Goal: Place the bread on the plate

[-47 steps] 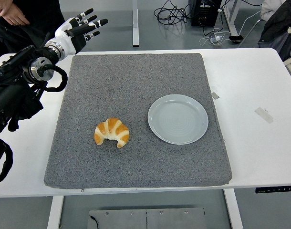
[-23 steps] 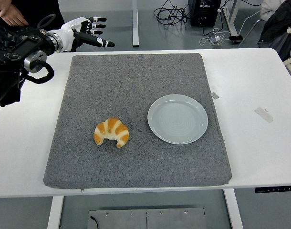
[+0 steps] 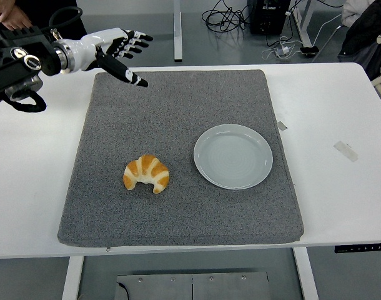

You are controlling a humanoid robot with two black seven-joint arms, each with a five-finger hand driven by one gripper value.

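Bread [image 3: 146, 173] is what this is all about, a small crescent roll lying on the grey mat [image 3: 178, 100], left of centre and toward the near edge, with nothing touching it.

The left hand [image 3: 115, 51] hangs above the mat's far left corner, fingers spread wide and pointing out over the mat, thumb angled down toward it, holding nothing. It is well apart from the roll. I see no right hand anywhere.

The plate [image 3: 233, 155] sits just to the right of the roll on the same mat, empty, with a narrow strip of mat between them.

From where I stand, the risks all come from the reach. The hand has to come down and toward the near side; if it lands off-centre, the spread fingers could nudge the roll sideways instead of closing round it, and the curved shape gives it little flat to grip. Squeeze too hard and soft bread will crush; too lightly and it may drop on the way across. The plate is shallow and smooth, so a clumsy release near the rim could knock it or leave the roll half off the edge.

A person's hand [image 3: 8, 15] shows at the far left corner, near the arm's path beyond the white surface [image 3: 340, 112].
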